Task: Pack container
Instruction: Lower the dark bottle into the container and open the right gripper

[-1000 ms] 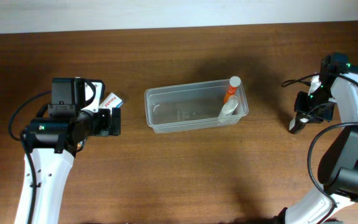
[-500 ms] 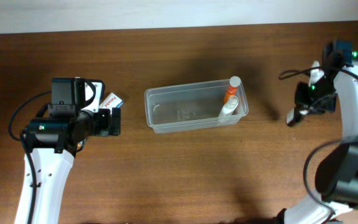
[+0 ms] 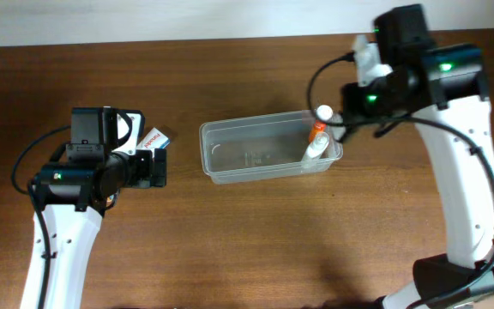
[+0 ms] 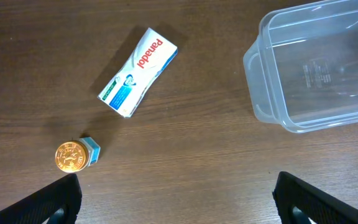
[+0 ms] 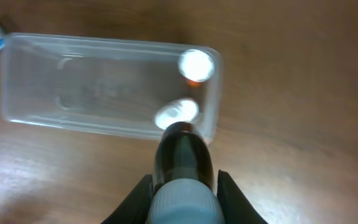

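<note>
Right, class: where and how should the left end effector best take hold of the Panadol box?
Approach the Panadol box from straight above and pinch across its two long edges, mid-length. It lies flat and diagonal, so the left end effector should rotate to match.

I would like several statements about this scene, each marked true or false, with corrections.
1. The Panadol box lies inside the container. False: it lies on the table, outside it.
2. An orange bottle and a white bottle are inside the container. True.
3. The right gripper holds a dark bottle. True.
4. The left gripper is shut on the gold-lidded jar. False: it is open; the jar stands on the table.
</note>
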Robot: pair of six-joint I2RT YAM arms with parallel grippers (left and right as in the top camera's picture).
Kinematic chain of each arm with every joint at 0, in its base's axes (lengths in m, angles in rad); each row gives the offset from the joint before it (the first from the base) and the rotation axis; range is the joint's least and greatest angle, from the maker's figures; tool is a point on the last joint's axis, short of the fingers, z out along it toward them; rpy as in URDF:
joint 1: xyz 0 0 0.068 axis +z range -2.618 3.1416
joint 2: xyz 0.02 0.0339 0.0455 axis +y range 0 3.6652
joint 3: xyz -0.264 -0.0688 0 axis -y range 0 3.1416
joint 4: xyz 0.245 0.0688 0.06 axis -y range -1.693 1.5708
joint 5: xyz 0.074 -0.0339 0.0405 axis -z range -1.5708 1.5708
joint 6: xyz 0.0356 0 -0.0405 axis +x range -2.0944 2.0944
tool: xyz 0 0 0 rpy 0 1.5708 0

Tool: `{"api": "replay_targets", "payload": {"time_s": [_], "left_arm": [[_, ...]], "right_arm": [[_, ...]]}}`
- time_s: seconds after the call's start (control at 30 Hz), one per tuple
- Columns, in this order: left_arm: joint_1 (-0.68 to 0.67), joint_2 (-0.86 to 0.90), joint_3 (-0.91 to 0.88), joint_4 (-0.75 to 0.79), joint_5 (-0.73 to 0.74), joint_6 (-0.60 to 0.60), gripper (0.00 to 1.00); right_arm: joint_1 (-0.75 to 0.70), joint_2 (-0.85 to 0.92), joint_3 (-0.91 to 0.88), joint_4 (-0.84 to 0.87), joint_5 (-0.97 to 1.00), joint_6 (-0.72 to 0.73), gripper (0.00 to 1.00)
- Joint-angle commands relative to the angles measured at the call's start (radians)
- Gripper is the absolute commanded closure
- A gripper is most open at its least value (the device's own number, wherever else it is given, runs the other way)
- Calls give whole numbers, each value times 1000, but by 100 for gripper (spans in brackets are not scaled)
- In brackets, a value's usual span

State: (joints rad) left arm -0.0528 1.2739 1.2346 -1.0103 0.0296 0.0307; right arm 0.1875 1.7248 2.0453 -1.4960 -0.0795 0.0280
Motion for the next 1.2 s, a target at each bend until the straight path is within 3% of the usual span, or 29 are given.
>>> {"api": "replay_targets", "payload": {"time_s": [0.0,0.83,1.17], "left_arm": [[5,3,17,-1,1,12,1],[5,3,17,-2,1,11,1],[5,3,17,-2,1,12,0]], "right_arm": [[70,-8,25,40,-7,26,76],[114,393,24,193,-3,28,77],[113,460,23,233,27,28,77]]}}
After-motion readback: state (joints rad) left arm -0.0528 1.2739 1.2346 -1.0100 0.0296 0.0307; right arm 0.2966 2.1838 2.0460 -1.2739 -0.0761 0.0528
